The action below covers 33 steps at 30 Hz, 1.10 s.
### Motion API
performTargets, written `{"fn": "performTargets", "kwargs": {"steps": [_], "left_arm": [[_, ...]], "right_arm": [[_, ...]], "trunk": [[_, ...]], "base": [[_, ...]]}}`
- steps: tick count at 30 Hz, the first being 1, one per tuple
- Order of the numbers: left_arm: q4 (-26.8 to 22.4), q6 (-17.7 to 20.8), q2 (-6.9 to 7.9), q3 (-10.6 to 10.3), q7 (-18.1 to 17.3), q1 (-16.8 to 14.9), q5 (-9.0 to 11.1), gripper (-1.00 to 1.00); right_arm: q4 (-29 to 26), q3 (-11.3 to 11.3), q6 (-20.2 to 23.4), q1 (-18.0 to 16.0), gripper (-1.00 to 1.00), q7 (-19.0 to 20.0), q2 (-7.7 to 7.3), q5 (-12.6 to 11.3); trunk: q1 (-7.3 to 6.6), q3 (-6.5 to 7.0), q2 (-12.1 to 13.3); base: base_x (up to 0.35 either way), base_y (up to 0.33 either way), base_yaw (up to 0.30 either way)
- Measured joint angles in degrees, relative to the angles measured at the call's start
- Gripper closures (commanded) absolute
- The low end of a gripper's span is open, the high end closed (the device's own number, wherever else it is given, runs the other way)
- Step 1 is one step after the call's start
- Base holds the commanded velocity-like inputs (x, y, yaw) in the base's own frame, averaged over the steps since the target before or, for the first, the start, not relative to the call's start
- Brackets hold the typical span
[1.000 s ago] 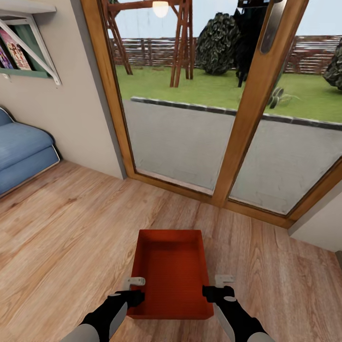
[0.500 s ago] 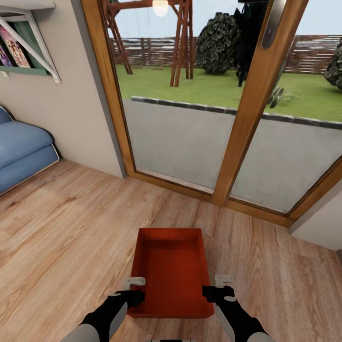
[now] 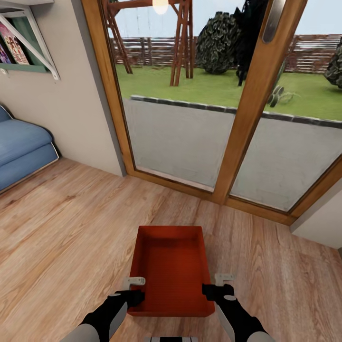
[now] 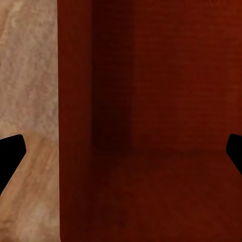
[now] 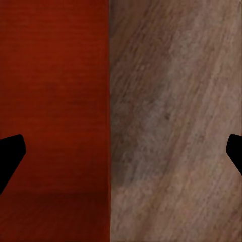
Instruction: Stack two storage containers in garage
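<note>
One orange-red storage container (image 3: 172, 266) lies open side up on the light wood living room floor, straight ahead of me. My left gripper (image 3: 135, 290) sits at the container's near left wall. Its fingers stand wide apart in the left wrist view, astride the container wall (image 4: 75, 126). My right gripper (image 3: 214, 286) is at the near right wall, also open, with the container (image 5: 55, 101) on one side and floor on the other. I cannot tell whether the container touches the floor.
Wood-framed glass doors (image 3: 237, 123) stand close ahead, with a yard behind them. A blue sofa (image 3: 21, 152) is at the far left under a wall shelf (image 3: 26, 45). Wood plank floor (image 3: 71, 223) spreads to both sides.
The whole picture has slid slightly upward, so the camera moved. The container and both grippers keep the same places relative to one another.
</note>
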Motion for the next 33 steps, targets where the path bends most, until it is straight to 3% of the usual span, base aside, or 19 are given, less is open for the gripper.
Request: {"fn": "performTargets", "kwargs": {"steps": [18,24,33], "left_arm": [[-0.1,0.0,0.01,0.0,0.0,0.0,0.0,-1.0],[-3.3,0.0,0.08,-0.2,-0.2,0.0,0.0,-1.0],[-4.4,0.0,0.09,-0.3,-0.2,0.0,0.0,-1.0]], "right_arm": [[-0.3,0.0,0.0,0.0,-1.0,-0.2,-0.04,0.0],[-0.3,0.0,-0.1,0.0,-1.0,-0.2,-0.04,0.0],[-0.3,0.0,-0.1,0.0,-1.0,-0.2,-0.04,0.0]], "trunk": [[0.0,-1.22,0.0],[0.0,-1.78,0.0],[0.0,-2.63,0.0]], "base": [[0.0,0.0,0.0],[0.0,0.0,0.0],[0.0,0.0,0.0]]}}
